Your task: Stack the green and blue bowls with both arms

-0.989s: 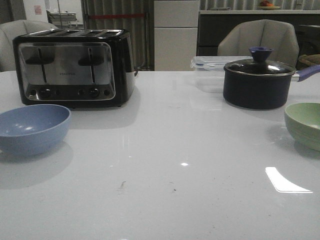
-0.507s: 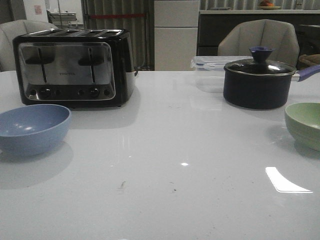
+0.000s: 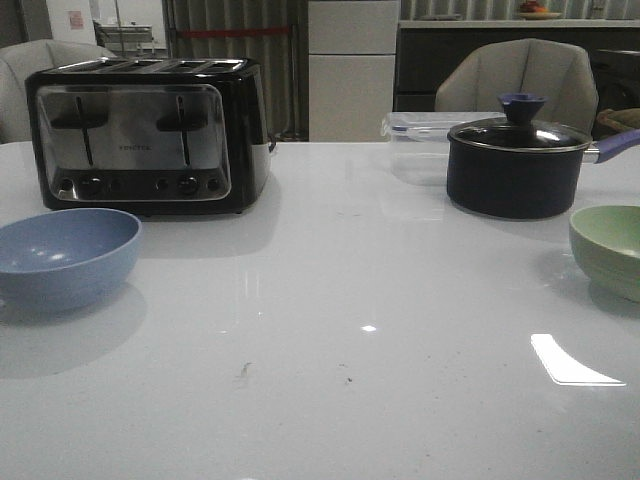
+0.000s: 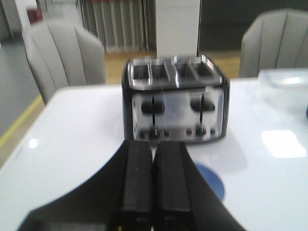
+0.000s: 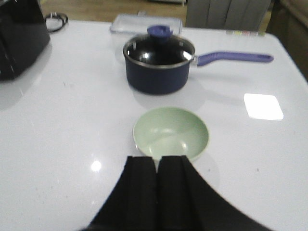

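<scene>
Beside the toaster point(image 3: 150, 135) sits my blue bowl point(image 3: 66, 257), upright; green bowl point(image 5: 171, 133) likewise; both grippers point(image 4: 153, 166) point(image 5: 157, 171) pinched closed, empty.

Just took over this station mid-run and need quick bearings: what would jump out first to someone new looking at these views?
The big black and chrome toaster dominates the table's far left, with the blue bowl in front of it near the left edge. On the far right stands a dark lidded pot, and the green bowl sits nearer, at the right edge, so the two bowls are far apart and unstacked. Both the left gripper and right gripper are shut and empty.
</scene>
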Robot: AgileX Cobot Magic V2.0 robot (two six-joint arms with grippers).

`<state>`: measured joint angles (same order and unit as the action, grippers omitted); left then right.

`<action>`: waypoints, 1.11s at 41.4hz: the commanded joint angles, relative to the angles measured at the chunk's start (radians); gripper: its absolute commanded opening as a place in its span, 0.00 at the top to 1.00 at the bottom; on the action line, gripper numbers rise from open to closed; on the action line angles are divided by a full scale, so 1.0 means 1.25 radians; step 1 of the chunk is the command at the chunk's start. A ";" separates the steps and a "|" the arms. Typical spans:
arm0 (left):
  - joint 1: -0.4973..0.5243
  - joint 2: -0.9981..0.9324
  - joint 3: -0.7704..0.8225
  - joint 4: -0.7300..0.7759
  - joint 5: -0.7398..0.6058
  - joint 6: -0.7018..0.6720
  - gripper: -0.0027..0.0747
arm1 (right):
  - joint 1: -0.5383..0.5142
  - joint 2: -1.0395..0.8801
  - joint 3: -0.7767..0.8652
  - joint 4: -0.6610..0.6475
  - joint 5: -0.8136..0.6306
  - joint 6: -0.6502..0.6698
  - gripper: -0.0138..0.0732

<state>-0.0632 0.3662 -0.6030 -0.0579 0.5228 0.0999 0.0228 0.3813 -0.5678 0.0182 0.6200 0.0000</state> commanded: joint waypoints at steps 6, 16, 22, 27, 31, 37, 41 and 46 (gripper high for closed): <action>-0.006 0.092 -0.026 -0.005 0.007 -0.009 0.85 | -0.004 0.113 -0.026 -0.006 -0.021 0.000 0.78; -0.006 0.146 -0.026 -0.005 0.015 -0.009 0.85 | -0.004 0.185 -0.011 -0.006 -0.010 0.000 0.78; -0.006 0.164 -0.026 -0.005 0.015 -0.009 0.81 | -0.004 0.218 -0.011 -0.006 -0.006 0.000 0.74; -0.006 0.170 -0.026 -0.005 0.015 -0.009 0.62 | -0.004 0.241 -0.011 -0.006 -0.008 0.000 0.50; -0.006 0.170 -0.026 -0.005 0.015 -0.009 0.43 | -0.004 0.259 -0.011 -0.009 -0.016 0.000 0.26; -0.006 0.170 -0.026 -0.005 0.015 -0.009 0.34 | -0.005 0.294 -0.021 -0.010 -0.020 0.000 0.13; -0.006 0.170 -0.026 -0.005 0.015 -0.009 0.38 | -0.007 0.335 -0.048 -0.015 -0.012 0.000 0.14; -0.006 0.170 -0.026 -0.005 0.015 -0.009 0.41 | -0.007 0.417 -0.098 -0.015 0.013 0.000 0.14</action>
<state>-0.0632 0.5715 -0.6030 -0.0579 0.6174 0.0984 0.0221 0.8449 -0.6195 0.0124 0.6771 0.0000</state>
